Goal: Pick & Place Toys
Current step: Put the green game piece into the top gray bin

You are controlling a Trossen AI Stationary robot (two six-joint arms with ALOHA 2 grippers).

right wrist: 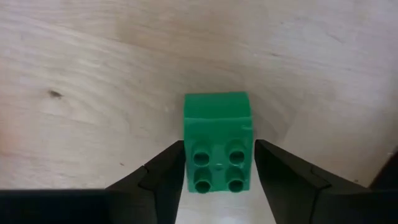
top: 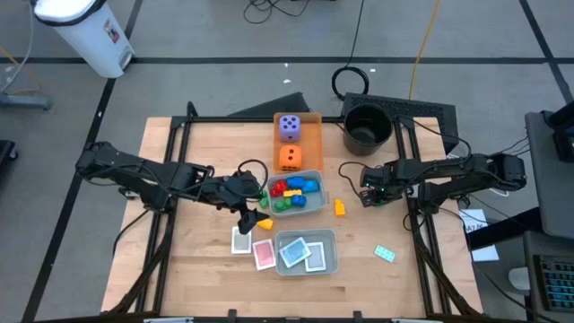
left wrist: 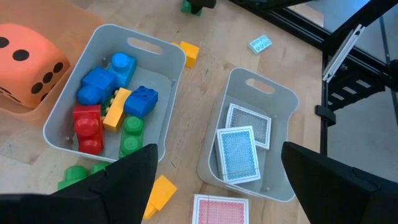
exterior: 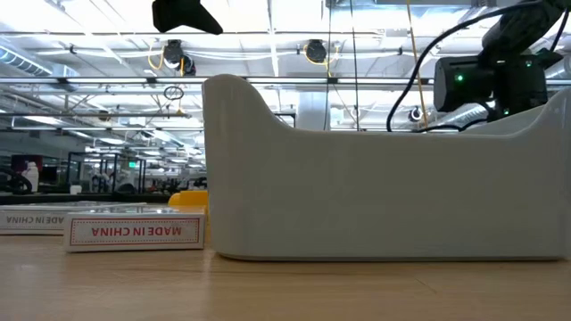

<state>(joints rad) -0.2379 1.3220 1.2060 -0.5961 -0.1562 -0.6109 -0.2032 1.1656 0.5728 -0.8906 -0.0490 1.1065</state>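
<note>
Green brick (right wrist: 217,142) lying on the wooden table (right wrist: 93,74), right of the brick tray (top: 316,205), between the right gripper (right wrist: 217,163) fingers, not clearly clamped. Left gripper (left wrist: 217,180) hovering apart near the trays.

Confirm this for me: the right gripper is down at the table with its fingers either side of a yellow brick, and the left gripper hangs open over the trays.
Not quite: the brick is green, not yellow. The right wrist view shows the right gripper down at the table with its fingers either side of a green brick. The rest holds: the left gripper hangs open over the trays.
</note>
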